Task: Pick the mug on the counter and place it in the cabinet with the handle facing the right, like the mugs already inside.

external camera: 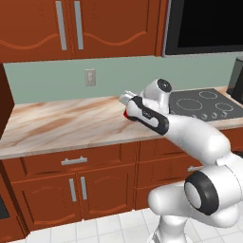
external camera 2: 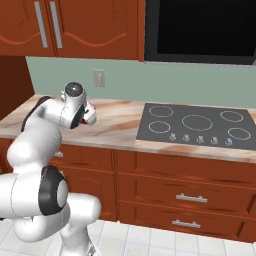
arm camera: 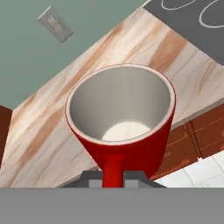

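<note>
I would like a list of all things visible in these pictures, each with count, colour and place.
mug: one, red with pale inside, held in the gripper above the counter, handle toward the gripper
counter: one, beige-brown marbled, along the wall
cooktop: one, dark grey with white rings, set in the counter, right of the mug
wall outlet: one, grey, on the green wall
upper cabinets: reddish-brown, silver handles, above the counter
drawers: reddish-brown, silver handles, below the counter
gripper: one, dark tips, shut on the mug's handle
</note>
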{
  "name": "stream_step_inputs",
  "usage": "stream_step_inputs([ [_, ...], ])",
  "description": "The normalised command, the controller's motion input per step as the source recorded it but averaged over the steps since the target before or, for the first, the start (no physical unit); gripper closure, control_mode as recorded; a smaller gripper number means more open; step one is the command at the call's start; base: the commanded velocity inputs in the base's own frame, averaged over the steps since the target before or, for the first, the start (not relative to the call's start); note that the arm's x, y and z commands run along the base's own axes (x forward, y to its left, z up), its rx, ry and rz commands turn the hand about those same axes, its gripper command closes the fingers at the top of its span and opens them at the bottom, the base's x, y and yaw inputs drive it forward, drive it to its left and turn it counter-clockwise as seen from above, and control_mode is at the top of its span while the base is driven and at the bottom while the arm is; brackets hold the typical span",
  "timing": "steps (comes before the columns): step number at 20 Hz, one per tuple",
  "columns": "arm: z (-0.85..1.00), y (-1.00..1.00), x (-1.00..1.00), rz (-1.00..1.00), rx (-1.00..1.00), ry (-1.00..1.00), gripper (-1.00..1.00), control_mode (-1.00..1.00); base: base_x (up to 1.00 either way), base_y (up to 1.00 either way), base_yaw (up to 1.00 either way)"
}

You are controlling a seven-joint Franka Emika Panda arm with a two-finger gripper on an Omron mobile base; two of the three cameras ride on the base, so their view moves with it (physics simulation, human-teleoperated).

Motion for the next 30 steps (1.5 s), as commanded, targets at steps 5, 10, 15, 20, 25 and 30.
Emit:
stream_step_inputs([
  [5, 0.00, 0.00, -0.41, 0.15, -0.29, 0.04, 1.00, -1.00, 0.00, 0.00, 0.00],
  [10, -0.01, 0.00, -0.45, 0.13, -0.25, 0.00, 1.00, -1.00, 0.00, 0.00, 0.00],
  [15, -0.07, 0.00, -0.34, 0.14, -0.16, 0.00, 1.00, -1.00, 0.00, 0.00, 0.00],
  [20, 0.00, 0.00, -0.16, 0.12, -0.10, 0.00, 1.00, -1.00, 0.00, 0.00, 0.00],
  [25, 0.00, 0.00, -0.08, 0.05, -0.01, 0.00, 1.00, -1.00, 0.00, 0.00, 0.00],
  [30, 0.00, 0.00, -0.32, 0.02, 0.00, 0.00, 1.00, -1.00, 0.00, 0.00, 0.00],
])
